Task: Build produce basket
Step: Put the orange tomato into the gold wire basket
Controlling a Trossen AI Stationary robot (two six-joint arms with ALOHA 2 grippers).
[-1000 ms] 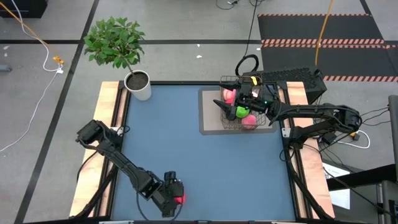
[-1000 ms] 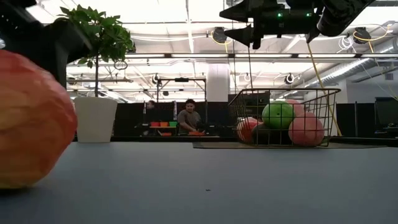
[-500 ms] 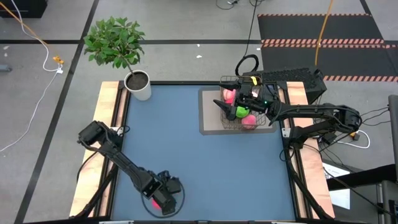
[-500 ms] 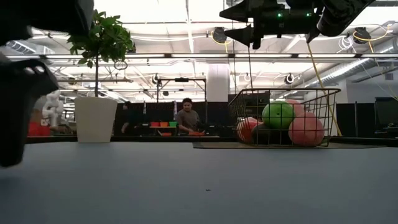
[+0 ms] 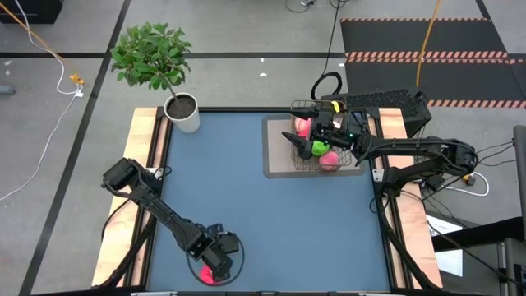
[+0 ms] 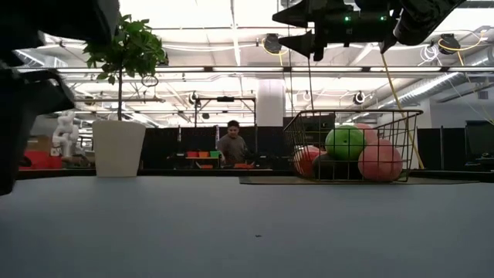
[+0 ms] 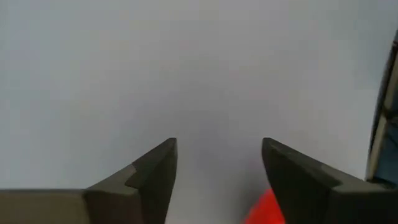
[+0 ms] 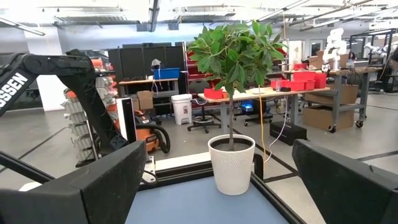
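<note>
A red-orange produce piece (image 5: 212,276) lies on the blue table near its front edge. My left gripper (image 5: 215,265) points steeply down over it. In the left wrist view the gripper (image 7: 219,144) is open, and the piece (image 7: 264,211) shows low beside one finger. The wire basket (image 5: 322,138) stands on a grey mat (image 5: 278,150) at the far right. It holds a green apple (image 6: 344,143), a pink peach (image 6: 380,161) and a red piece (image 6: 307,161). My right gripper (image 5: 302,136) hangs open above the basket, pointing level. My left gripper comes at the red-orange piece from above. Only the piece's edge (image 7: 260,208) shows, next to one finger (image 7: 292,174). I cannot tell whether that finger touches it. The piece lies on the table.
A white pot with a leafy plant (image 5: 182,113) stands at the table's far left corner. The blue table top (image 5: 271,222) lies open between the arms. A person (image 6: 231,147) sits in the room beyond the table.
My left gripper has gone a little toward the table's left edge, sunk and rolled. The red-orange piece, earlier at the gripper's right side and filling the low view's left, now lies nearer the front edge and has left the low view.
</note>
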